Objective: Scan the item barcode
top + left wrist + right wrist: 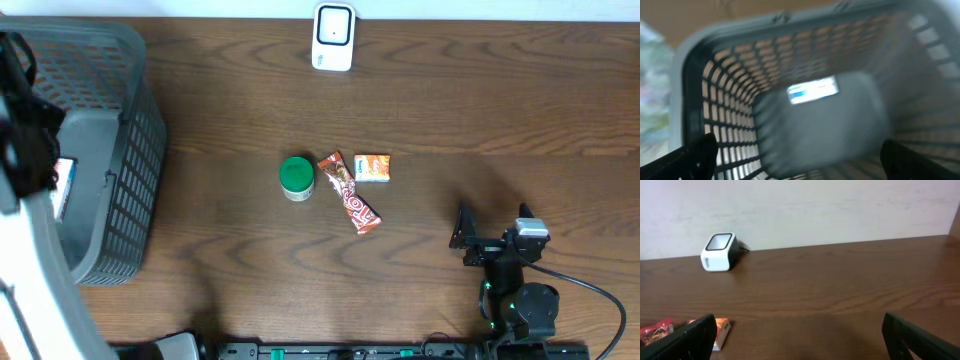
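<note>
We're between items: left tool (800,165) over basket (120,60), right tool (800,336) parked, both wide open, empty. Next we probably grab candy bar (350,196) for scanner (333,37).

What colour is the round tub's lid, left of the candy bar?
The lid is green, clearest in the overhead view.

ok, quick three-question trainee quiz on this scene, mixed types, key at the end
1. True or false: the scanner sits apart from the three loose items.
2. What lies between the green tub and the orange packet? A) candy bar B) spoon C) cup
3. Fill in: the open left claw hangs over the ___.
Key: 1 true; 2 A; 3 basket.
</note>
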`<state>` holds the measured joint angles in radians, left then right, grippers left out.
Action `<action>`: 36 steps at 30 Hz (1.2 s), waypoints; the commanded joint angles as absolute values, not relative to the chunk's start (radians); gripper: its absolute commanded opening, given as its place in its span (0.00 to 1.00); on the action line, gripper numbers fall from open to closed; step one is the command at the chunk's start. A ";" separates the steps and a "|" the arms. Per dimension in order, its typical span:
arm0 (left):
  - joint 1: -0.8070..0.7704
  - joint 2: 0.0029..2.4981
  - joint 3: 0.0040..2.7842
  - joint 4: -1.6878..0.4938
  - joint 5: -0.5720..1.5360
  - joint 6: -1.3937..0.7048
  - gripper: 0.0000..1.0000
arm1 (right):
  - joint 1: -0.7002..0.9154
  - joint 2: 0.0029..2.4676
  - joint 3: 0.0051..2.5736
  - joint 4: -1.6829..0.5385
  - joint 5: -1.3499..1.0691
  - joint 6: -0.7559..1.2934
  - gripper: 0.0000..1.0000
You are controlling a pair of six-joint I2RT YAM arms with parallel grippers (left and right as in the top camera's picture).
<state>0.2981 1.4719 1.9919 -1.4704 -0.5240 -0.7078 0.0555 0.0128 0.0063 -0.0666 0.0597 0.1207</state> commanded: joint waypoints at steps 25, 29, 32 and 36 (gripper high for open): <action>0.376 2.053 1.700 -1.186 -0.719 -0.205 0.98 | 0.054 0.012 0.006 -0.071 0.059 0.108 0.99; 0.379 2.121 1.699 -1.147 -0.720 -0.175 0.98 | 0.054 0.012 0.006 -0.071 0.059 0.107 0.99; 0.384 2.178 1.699 -1.114 -0.720 -0.164 0.98 | 0.054 0.012 0.006 -0.071 0.059 0.107 0.99; 0.397 2.228 1.689 -1.079 -0.720 -0.154 0.98 | 0.054 0.012 0.006 -0.071 0.059 0.107 0.99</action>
